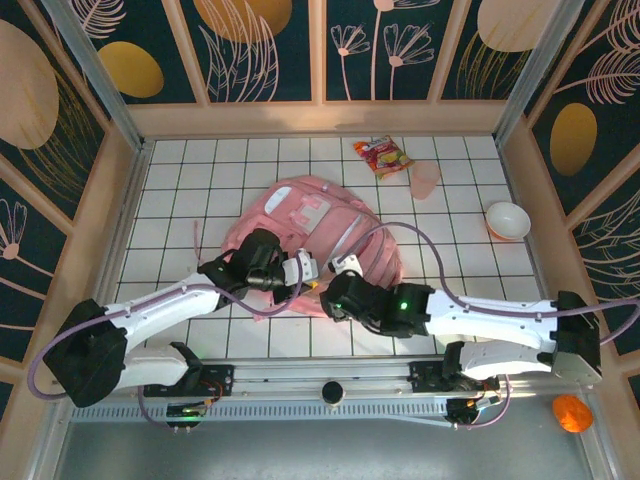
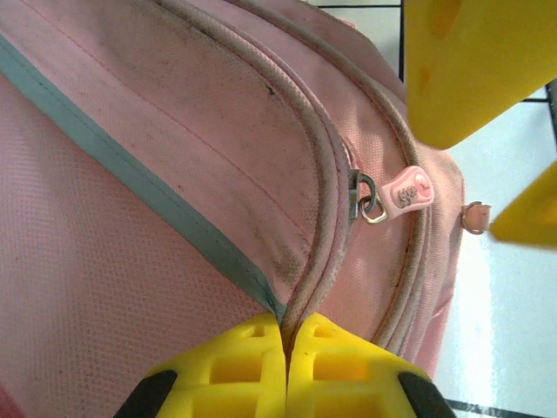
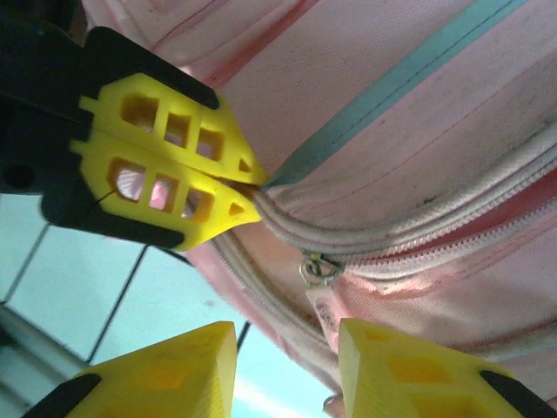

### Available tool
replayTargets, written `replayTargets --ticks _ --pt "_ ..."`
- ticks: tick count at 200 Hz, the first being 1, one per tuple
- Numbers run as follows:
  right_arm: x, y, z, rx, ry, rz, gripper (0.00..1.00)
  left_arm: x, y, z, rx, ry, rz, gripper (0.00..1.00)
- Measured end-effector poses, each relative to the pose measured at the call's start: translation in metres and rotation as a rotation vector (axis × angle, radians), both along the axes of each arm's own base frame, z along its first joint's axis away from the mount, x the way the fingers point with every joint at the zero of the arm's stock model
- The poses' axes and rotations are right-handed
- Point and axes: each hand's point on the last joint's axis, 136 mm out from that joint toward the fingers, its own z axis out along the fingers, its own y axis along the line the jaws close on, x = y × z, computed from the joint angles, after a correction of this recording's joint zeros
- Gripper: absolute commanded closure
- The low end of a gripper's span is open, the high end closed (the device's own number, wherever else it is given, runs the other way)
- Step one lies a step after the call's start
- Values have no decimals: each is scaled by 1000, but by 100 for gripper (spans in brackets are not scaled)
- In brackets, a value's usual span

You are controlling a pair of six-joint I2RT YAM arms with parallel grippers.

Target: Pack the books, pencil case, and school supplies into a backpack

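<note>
From above, the left hand [image 1: 300, 272] and the right hand [image 1: 335, 290] meet close together at the near edge of the one pink backpack [image 1: 320, 215], which lies flat on the white-tiled bench [image 1: 200, 180]; how far either is open cannot be told from here. Well beyond the right hand lie one red-orange snack packet [image 1: 383, 156], one pink cup [image 1: 426, 178] and, off to its right, one white bowl [image 1: 507, 220], all apart from the backpack. In the left wrist view, the left hand [image 2: 285, 335] is pressed fully together, pinching the pale piping [image 2: 324, 174] that runs along the backpack [image 2: 130, 174]. Just past it, to the right of the piping, one pink zipper pull [image 2: 407, 193] hangs from its metal slider, and the right hand's two yellow fingers [image 2: 470, 70] stand beyond that. In the right wrist view, the right hand [image 3: 287, 348] is moderately open and holds nothing; the zipper pull [image 3: 329, 313] lies just ahead of the gap between its fingers, nearer the right one. Further ahead and to the left, the left hand [image 3: 248, 187] is clamped on the piping [image 3: 365, 231] of the backpack [image 3: 418, 131].
</note>
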Motion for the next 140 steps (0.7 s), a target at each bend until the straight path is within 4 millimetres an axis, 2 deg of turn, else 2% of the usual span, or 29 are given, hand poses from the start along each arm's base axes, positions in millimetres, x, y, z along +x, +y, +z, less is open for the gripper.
replayTargets --ticks 51,117,130,140 --pt "15 -8 -4 -81 -136 -16 62 -2 -5 4 -45 78 0 100" --pt "10 -13 -30 -138 -142 86 59 2 -3 8 -77 128 9 100" --pt "13 -13 -33 -134 -136 96 62 2 -4 7 -76 132 11 100" --pt "15 -13 -34 -136 -133 99 71 3 -3 7 -76 133 13 100"
